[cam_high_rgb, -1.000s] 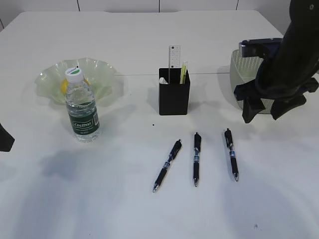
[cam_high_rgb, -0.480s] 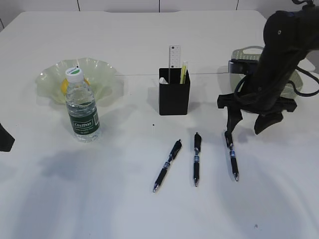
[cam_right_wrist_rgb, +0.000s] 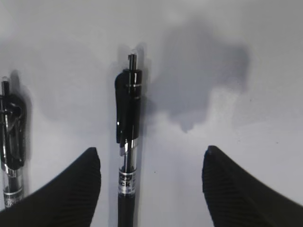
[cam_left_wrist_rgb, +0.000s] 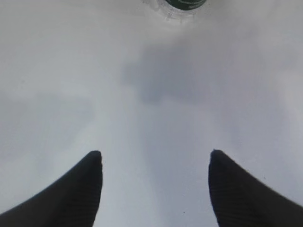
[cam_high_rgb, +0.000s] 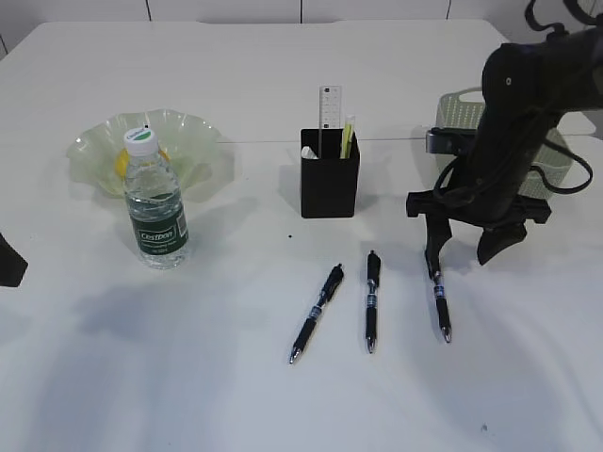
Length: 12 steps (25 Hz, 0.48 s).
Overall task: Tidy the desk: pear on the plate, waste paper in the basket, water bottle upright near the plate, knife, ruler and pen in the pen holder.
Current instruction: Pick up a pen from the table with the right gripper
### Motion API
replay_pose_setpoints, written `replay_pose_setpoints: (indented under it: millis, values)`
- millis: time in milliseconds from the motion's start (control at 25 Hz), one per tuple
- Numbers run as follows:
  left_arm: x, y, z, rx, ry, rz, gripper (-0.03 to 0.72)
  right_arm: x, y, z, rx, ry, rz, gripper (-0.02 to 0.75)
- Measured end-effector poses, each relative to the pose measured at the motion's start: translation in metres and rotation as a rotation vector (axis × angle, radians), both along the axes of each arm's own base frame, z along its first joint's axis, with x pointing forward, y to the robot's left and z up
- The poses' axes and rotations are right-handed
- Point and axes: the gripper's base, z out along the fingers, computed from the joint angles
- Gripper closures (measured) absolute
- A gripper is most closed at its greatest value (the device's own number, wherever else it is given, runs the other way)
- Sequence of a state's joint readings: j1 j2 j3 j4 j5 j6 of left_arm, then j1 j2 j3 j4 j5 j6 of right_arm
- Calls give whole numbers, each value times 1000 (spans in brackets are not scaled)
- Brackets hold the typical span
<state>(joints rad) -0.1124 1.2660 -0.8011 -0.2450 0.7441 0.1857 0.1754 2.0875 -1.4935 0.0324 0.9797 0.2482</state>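
Note:
Three black pens lie on the white table: left (cam_high_rgb: 317, 313), middle (cam_high_rgb: 371, 301) and right (cam_high_rgb: 440, 297). My right gripper (cam_high_rgb: 464, 252) is open and hangs low over the right pen's upper end. In the right wrist view this pen (cam_right_wrist_rgb: 127, 146) lies between the fingers, close to the left one, with my right gripper (cam_right_wrist_rgb: 151, 150) wide open; the middle pen (cam_right_wrist_rgb: 10, 142) shows at the left edge. The black pen holder (cam_high_rgb: 329, 179) holds a ruler (cam_high_rgb: 330, 105) and a yellow-green knife (cam_high_rgb: 348, 137). The water bottle (cam_high_rgb: 156, 202) stands upright before the green plate (cam_high_rgb: 193, 141), which holds the yellow pear (cam_high_rgb: 120, 166). My left gripper (cam_left_wrist_rgb: 155, 152) is open and empty over bare table.
The pale basket (cam_high_rgb: 457, 118) stands at the back right, partly hidden behind my right arm; its inside is hidden. Only a dark piece of the left arm (cam_high_rgb: 8, 262) shows at the left edge. The bottle's base (cam_left_wrist_rgb: 180, 4) shows at the top of the left wrist view.
My right arm has moved from over the basket down and to the left, and now hangs over the right pen's upper end. The left arm has not moved.

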Motion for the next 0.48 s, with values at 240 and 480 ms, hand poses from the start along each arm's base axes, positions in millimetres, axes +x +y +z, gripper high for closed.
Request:
replay_pose_setpoints:
  millis: [240,480]
  values:
    - [0,0,0,0,0,0,191,4,1,-4,4,-10,-26,269]
    - [0,0,0,0,0,0,193,4,4,-4,10,-18,-37,274]
